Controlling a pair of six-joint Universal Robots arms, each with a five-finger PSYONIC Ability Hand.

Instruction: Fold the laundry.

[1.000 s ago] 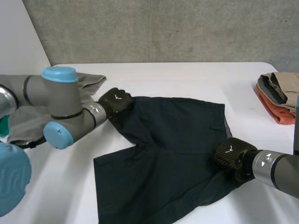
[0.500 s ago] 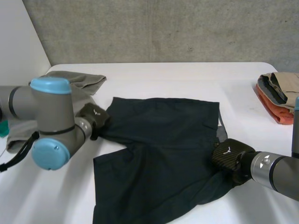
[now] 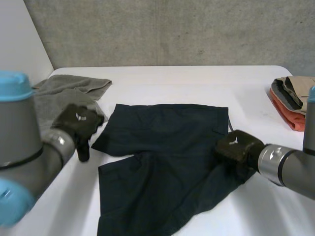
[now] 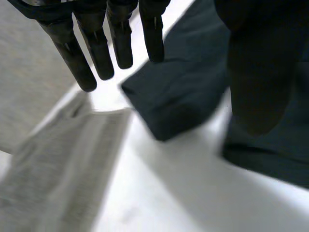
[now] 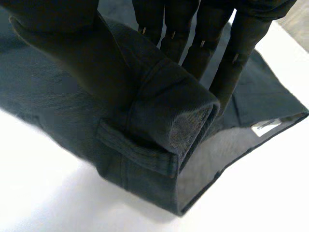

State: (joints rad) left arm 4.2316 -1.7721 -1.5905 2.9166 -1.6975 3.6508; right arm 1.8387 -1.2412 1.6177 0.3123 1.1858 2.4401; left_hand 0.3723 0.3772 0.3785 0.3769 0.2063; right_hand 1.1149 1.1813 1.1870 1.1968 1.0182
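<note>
light bright, even | soft shadow under shorts (image 5: 135,159) edge

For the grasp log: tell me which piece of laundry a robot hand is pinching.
The dark shorts: the right robot hand pinches their edge between thumb and fingers. The grey cloth and the folded pile lie untouched.

The white surface (image 3: 172,81) meets a grey concrete wall (image 3: 172,29) along its far edge. A plain white wall (image 3: 19,39) stands at the far left. A crumpled grey towel (image 3: 74,86) lies at the surface's far left corner. A pile of folded clothes (image 3: 293,98), beige over orange, sits at the right edge.
</note>
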